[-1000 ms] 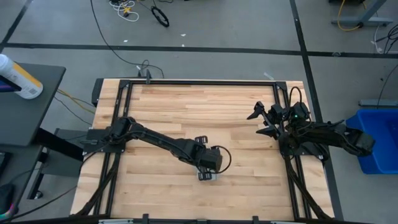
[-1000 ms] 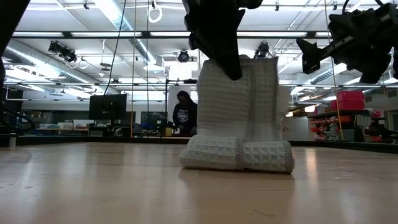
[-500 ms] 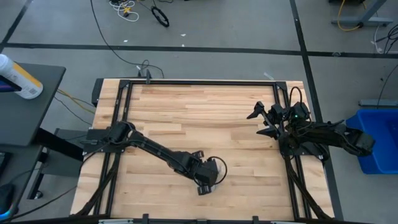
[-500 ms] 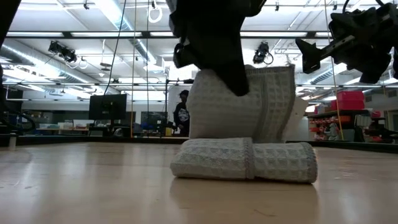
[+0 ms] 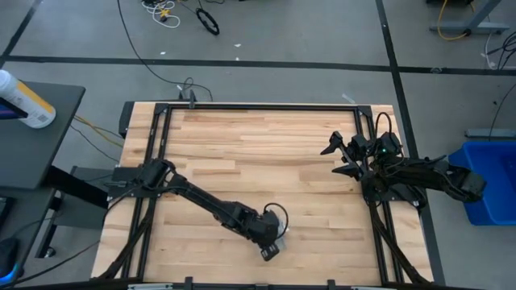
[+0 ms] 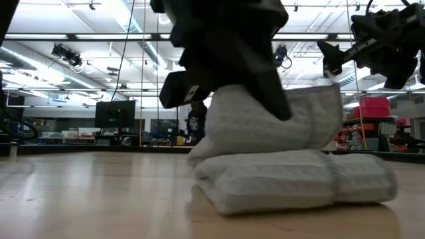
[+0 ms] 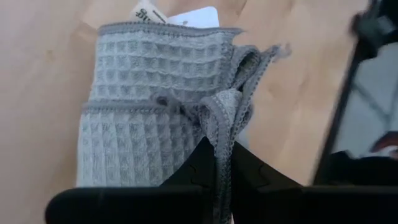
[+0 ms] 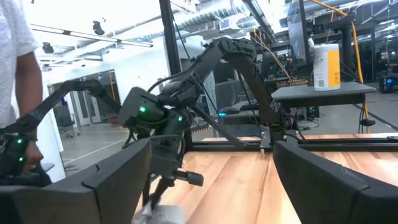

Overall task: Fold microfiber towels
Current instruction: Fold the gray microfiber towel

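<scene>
1. Left wrist view shows the left gripper (image 7: pixel 221 163) with its fingers pressed narrow on a bunched edge of the microfiber towel (image 7: pixel 163 99), near the front edge of the wooden table (image 5: pixel 266 141), close to the middle.
2. The towel is already folded in a thick, small bundle. Its lower part lies on the table and the upper layer is lifted by the pinched edge. A white tag (image 7: pixel 189 15) shows at the far end.
3. Risk, as I judge it: the gripper holds only a thin hem, so the cloth may slip out, or a pull may drag the whole bundle and open the fold.
4. Another risk: the bundle is near the table front, so a push forward could move it toward the edge.
5. The right gripper (image 5: pixel 337 158) waits with fingers spread wide and empty, raised at the right side, well apart from the towel.
6. A blue bin (image 5: pixel 484 184) stands beyond the table on the right. Nothing blocks the towel.
</scene>
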